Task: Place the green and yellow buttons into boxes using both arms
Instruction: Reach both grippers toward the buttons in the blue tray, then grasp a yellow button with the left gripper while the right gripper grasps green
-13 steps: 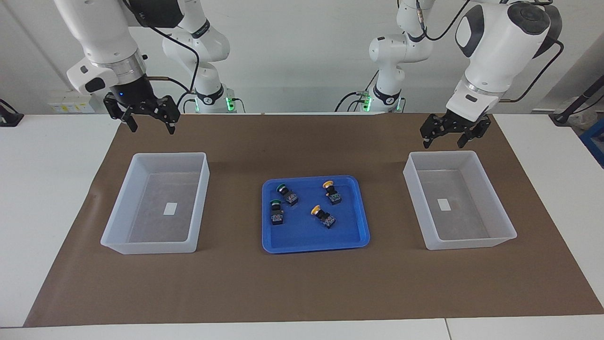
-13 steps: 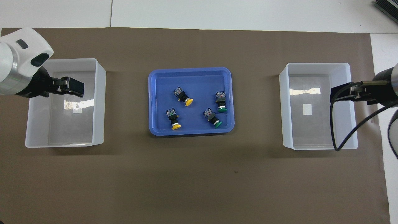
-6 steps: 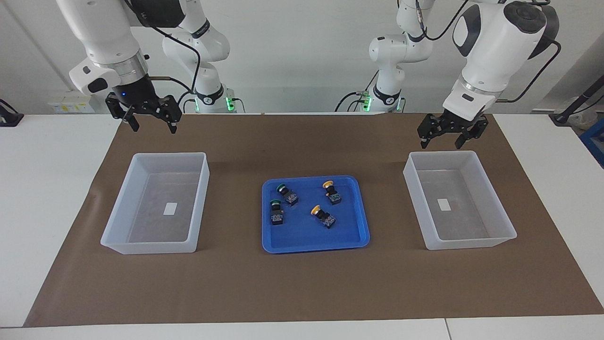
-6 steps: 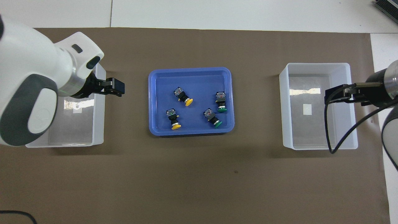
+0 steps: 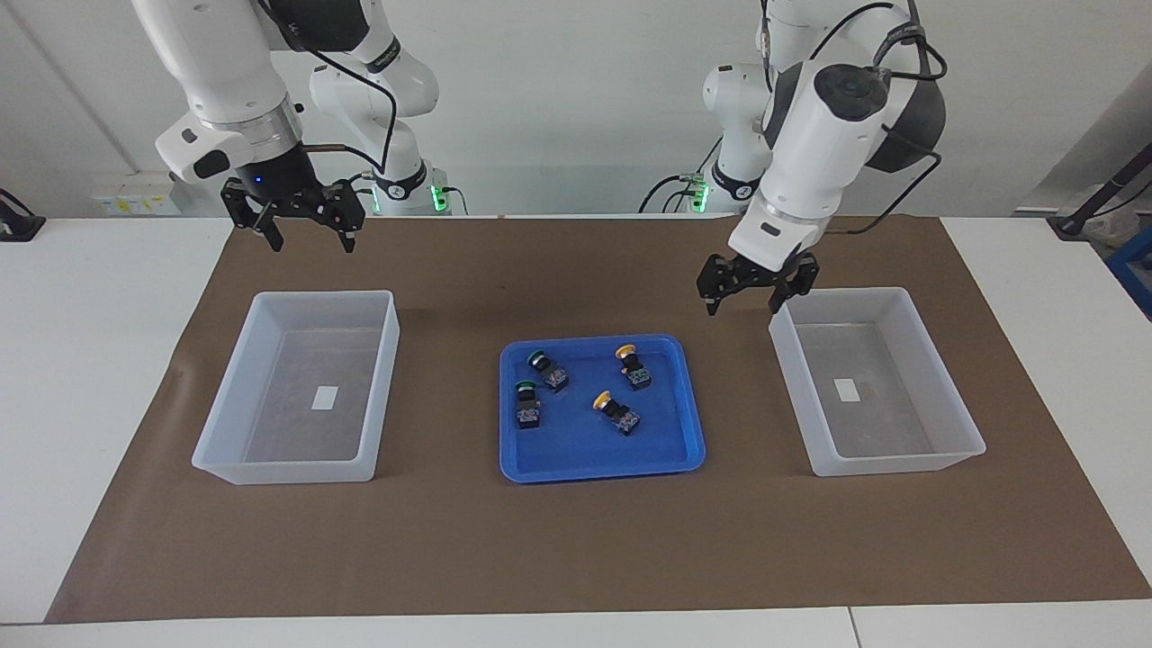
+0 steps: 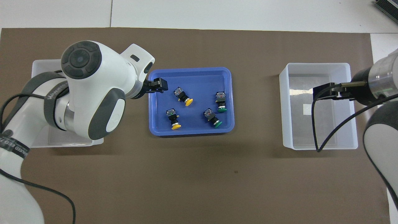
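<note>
The left gripper has swung from its box toward the tray's two-o'clock corner in the facing view, the right gripper barely shifted, both open and empty; the four buttons crowd the tray, so a descending finger may knock a neighbour.

My left arm carries a dark band with white lettering, too small to read.

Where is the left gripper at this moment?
The left gripper hangs open in the air over the side of the blue tray nearest the box at the left arm's end, holding nothing.
</note>
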Tool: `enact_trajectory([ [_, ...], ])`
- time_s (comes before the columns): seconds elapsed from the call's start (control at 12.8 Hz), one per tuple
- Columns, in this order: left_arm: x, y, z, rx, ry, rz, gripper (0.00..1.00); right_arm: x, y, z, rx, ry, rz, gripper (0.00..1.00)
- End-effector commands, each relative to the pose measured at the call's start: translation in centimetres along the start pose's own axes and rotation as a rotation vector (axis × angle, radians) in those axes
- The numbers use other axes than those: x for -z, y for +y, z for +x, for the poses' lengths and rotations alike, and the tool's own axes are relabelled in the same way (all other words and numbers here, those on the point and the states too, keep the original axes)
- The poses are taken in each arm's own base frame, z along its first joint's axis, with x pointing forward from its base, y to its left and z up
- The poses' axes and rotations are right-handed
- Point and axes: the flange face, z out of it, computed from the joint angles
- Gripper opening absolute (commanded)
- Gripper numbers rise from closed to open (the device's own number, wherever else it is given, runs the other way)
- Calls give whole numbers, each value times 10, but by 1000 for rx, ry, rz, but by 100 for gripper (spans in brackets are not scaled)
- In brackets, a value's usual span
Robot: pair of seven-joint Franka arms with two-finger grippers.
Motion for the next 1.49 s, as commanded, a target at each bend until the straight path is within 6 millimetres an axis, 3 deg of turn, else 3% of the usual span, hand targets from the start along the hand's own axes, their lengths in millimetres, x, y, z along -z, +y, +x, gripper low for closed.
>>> enact_trajectory([
  [0.0, -53, 23, -1, 75, 17, -33, 99, -24, -31, 8, 69, 26, 25, 100],
  [0.16, -86, 35, -6, 98, 12, -35, 98, -45, -52, 21, 94, 49, 34, 100],
  [0.39, -114, 27, -17, 109, -22, -9, 96, -77, -75, 39, 125, 70, 45, 100],
  [0.7, -127, 32, -35, 163, -50, 13, 94, -103, -101, 59, 163, 79, 43, 100],
  [0.86, -137, 34, -46, 191, -61, 23, 94, -116, -130, 58, 203, 79, 52, 100],
  [1.02, -148, 32, -56, 216, -63, 27, 92, -147, -147, 58, 232, 50, 51, 99],
  [1.17, -153, 29, -61, 219, -76, 40, 91, -170, -172, 53, 250, 46, 59, 91],
  [1.25, -153, 28, -61, 219, -77, 41, 88, -180, -175, 50, 227, 49, 62, 84],
  [1.41, -153, 28, -61, 219, -77, 41, 74, -204, -193, 36, 187, 57, 70, 84],
])
